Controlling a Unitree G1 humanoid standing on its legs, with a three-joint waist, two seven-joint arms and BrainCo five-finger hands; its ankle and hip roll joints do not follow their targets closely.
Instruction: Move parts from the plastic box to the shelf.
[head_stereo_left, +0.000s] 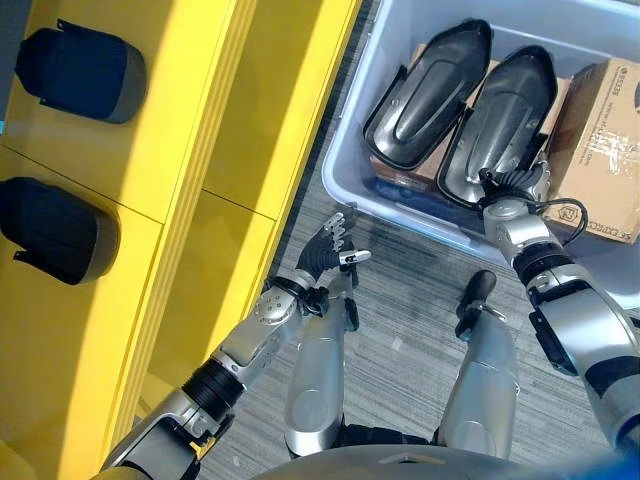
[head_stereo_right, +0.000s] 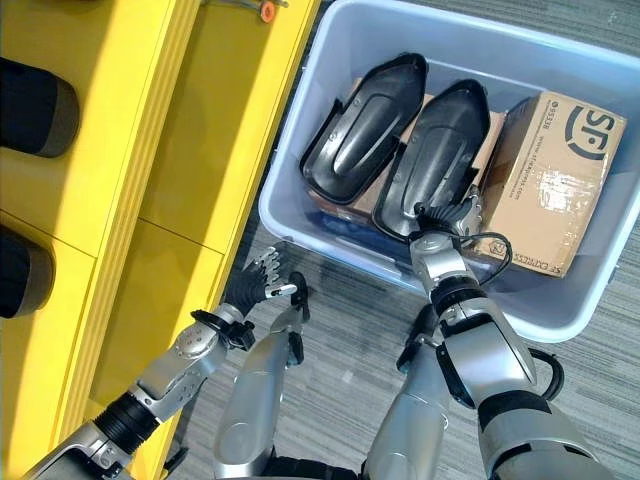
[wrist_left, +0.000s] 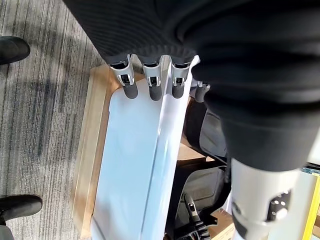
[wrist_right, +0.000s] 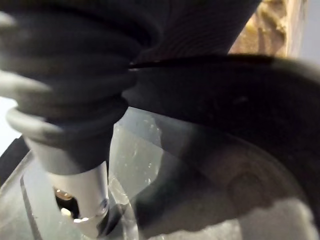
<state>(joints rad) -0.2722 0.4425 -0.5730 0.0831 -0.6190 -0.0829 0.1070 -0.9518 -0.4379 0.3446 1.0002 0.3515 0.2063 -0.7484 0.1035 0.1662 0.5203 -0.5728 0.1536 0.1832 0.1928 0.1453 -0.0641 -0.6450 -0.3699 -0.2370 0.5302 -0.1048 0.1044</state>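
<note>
Two black shell-shaped parts lie side by side in the pale blue plastic box (head_stereo_left: 395, 212): a left part (head_stereo_left: 425, 95) and a right part (head_stereo_left: 503, 115). My right hand (head_stereo_left: 512, 188) is at the near end of the right part, its fingers open at the rim; the right wrist view has the glossy black part (wrist_right: 225, 165) pressed close against the thumb. My left hand (head_stereo_left: 328, 250) hangs open above the floor by the box's near corner, holding nothing; its straight fingers (wrist_left: 152, 82) point over the box wall (wrist_left: 132, 170). Two more black parts (head_stereo_left: 85, 70) (head_stereo_left: 55, 232) rest on the yellow shelf (head_stereo_left: 200, 150).
A cardboard carton (head_stereo_left: 605, 150) stands in the right side of the box, beside the right part. The box sits on a wooden pallet (wrist_left: 92, 150) over grey carpet. My own dark feet (wrist_left: 12, 47) (wrist_left: 20, 205) are near the near side of the box.
</note>
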